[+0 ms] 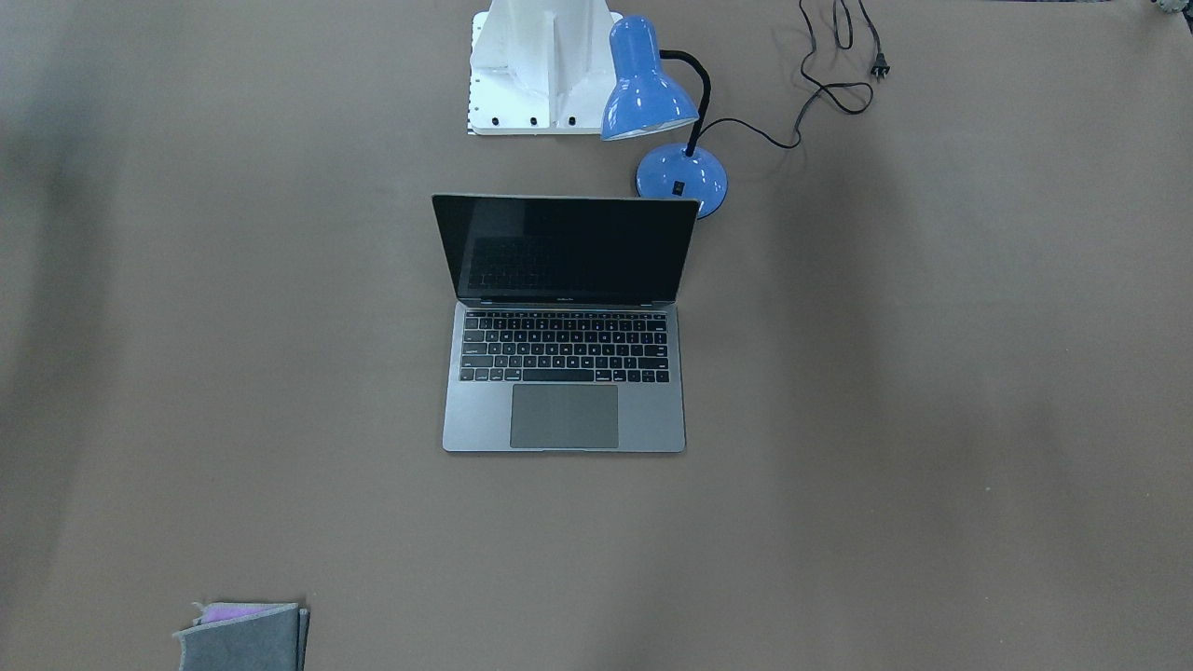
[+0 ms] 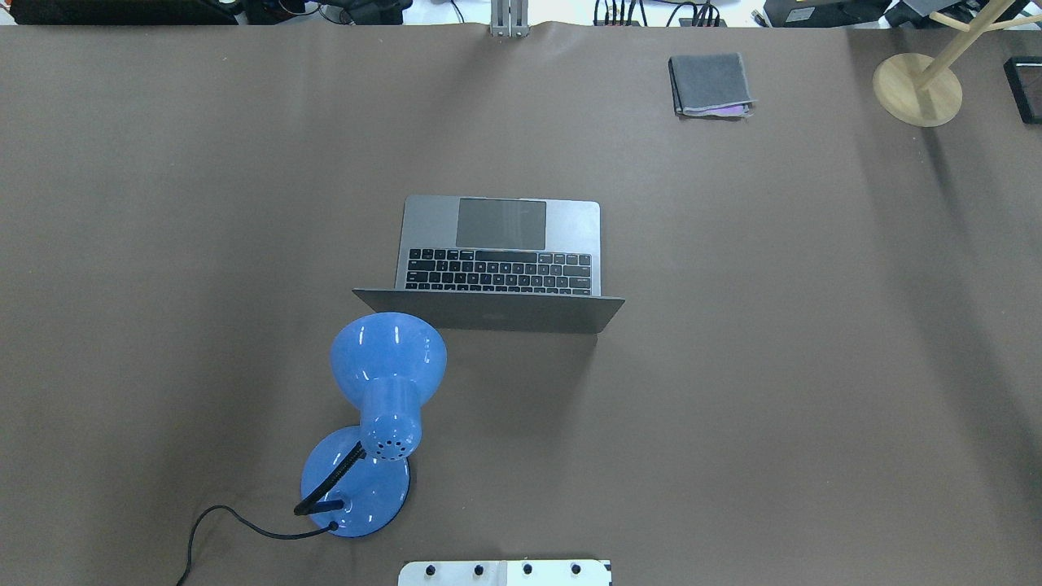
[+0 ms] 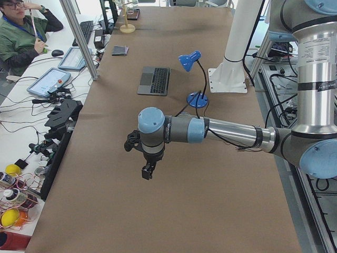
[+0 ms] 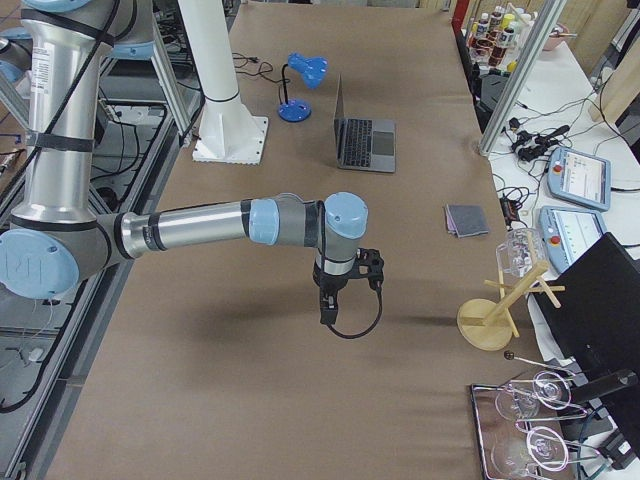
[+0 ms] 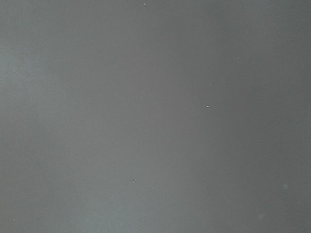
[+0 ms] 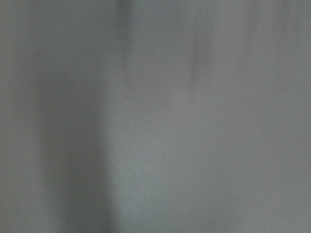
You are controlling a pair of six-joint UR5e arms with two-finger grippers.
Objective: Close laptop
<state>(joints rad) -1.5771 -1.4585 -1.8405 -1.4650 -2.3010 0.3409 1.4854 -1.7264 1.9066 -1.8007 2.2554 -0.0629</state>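
Observation:
The space-grey laptop (image 1: 564, 410) stands open in the middle of the table, its black screen upright and its keyboard and trackpad bare; it also shows in the overhead view (image 2: 501, 220). My left gripper (image 3: 148, 171) hangs over bare table far from the laptop (image 3: 154, 80), at the table's left end. My right gripper (image 4: 327, 315) hangs over bare table at the right end, far from the laptop (image 4: 365, 140). Both grippers show only in the side views, so I cannot tell whether they are open or shut. Both wrist views show only table surface.
A blue desk lamp (image 1: 652, 84) stands just behind the screen on my left side, its cord (image 1: 820, 89) trailing off. A grey felt pouch (image 2: 710, 84) lies at the far right. A wooden stand (image 2: 917, 89) is at the far right corner. The white robot base (image 1: 541, 75) is behind the laptop.

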